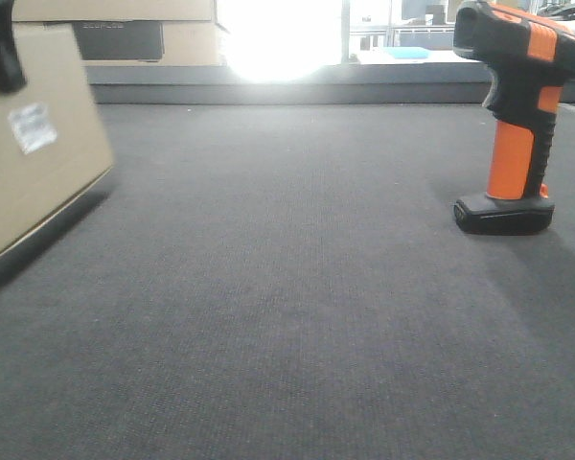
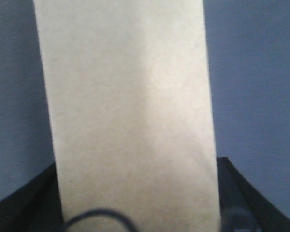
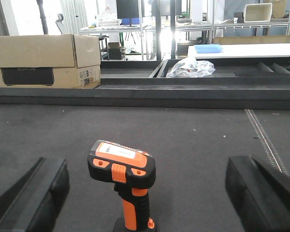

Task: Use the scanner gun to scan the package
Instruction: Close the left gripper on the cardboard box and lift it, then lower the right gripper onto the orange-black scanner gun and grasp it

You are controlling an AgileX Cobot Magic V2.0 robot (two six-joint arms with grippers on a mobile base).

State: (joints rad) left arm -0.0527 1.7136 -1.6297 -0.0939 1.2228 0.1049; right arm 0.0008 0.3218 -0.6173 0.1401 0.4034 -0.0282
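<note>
Box (image 2: pixel 130 121) filled the left wrist view, a plain tan cardboard face running straight out from between the jaws of the left gripper (image 2: pixel 137 164). Those jaws were closed against its two sides, with a dark finger (image 2: pixel 26 203) showing at either lower corner. From the front, the box hung tilted at the left edge of the picture, its lower edge slanting above a shadow; whether that edge touched anything below could not be told.

Under both grippers spread a dark grey mat (image 1: pixel 268 316). Far ahead of the right jaws, off to their left on a ledge past the mat, lay a long brown carton (image 3: pixel 43 60).

Wide apart stood the jaws of the right gripper (image 3: pixel 145 164), holding nothing, with one black finger (image 3: pixel 34 198) low on each side of the wrist view. Between them, touching neither, the scanner (image 3: pixel 122 166) stood upright on its base on the mat, its orange handle below and its black and orange head on top.

Well beyond those jaws and a little to their right sat a crumpled clear bag (image 3: pixel 191 67), with a blue tray (image 3: pixel 208 48) just behind it. On the box's front face, just below the left gripper, was a small white label (image 1: pixel 31 127), too blurred to read.
</note>
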